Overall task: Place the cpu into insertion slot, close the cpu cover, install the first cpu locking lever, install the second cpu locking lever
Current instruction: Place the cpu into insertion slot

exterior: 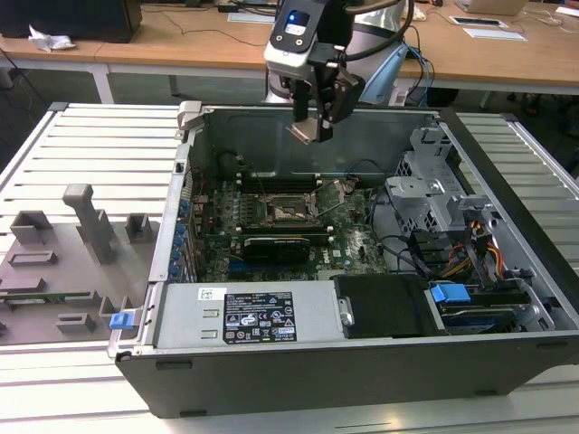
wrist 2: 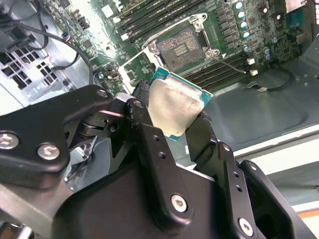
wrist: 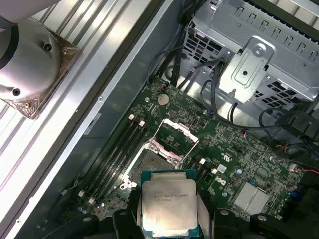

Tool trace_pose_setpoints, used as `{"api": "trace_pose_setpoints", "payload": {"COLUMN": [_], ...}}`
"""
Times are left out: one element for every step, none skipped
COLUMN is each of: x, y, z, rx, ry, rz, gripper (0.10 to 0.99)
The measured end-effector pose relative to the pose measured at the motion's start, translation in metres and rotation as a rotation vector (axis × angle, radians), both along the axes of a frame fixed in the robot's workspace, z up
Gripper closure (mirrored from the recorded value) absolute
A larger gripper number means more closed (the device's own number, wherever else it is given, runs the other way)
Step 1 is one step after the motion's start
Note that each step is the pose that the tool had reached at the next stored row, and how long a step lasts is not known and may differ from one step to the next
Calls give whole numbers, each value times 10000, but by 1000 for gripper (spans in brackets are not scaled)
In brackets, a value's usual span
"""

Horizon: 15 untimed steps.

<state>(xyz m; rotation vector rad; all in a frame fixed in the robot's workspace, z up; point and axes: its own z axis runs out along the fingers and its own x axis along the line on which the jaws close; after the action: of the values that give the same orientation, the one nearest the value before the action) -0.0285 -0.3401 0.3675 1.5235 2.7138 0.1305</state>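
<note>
Tool [exterior: 315,134] is clamped on the cpu [wrist: 169,201], hanging above the open case [exterior: 362,362], over the insertion slot [exterior: 288,211] mid-motherboard. Risk, my read: the chip looks tilted in the grip, so it could seat skewed and bend pins. The case sits mid slatted surface [exterior: 81,145], wooden desks [exterior: 181,41] behind.

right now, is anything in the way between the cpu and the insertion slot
Nothing visible is. The gripper holds the cpu in the air over the open case. The insertion slot on the motherboard is bare, its cpu cover stands swung up, and no cable crosses it.
</note>
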Motion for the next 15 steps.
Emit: {"api": "trace_pose_setpoints", "payload": {"x": [0, 0, 0, 0, 0, 0, 0, 0, 1, 1, 1, 1, 1, 1, 1], "y": [0, 0, 0, 0, 0, 0, 0, 0, 0, 0, 0, 0, 0, 0, 0], "z": [-14, -25, -38, -50, -61, -80, -110, -128, -149, -164, -175, -190, -214, -246, -264], "rx": [1, 0, 0, 1, 0, -5, -7, -14, -17, -21, -29, -60, -105, -154, -190], "ry": [17, 31, 45, 59, 68, 79, 97, 106, 110, 113, 119, 119, 116, 115, 113], "rz": [-126, -250, -389, -489, -584, -710, -848, -909, -972, -1005, -1037, -1116, -1277, -1552, -1697], "gripper": [549, 549, 549, 549, 549, 549, 549, 549, 549, 549, 549, 549, 549, 549, 549]}}
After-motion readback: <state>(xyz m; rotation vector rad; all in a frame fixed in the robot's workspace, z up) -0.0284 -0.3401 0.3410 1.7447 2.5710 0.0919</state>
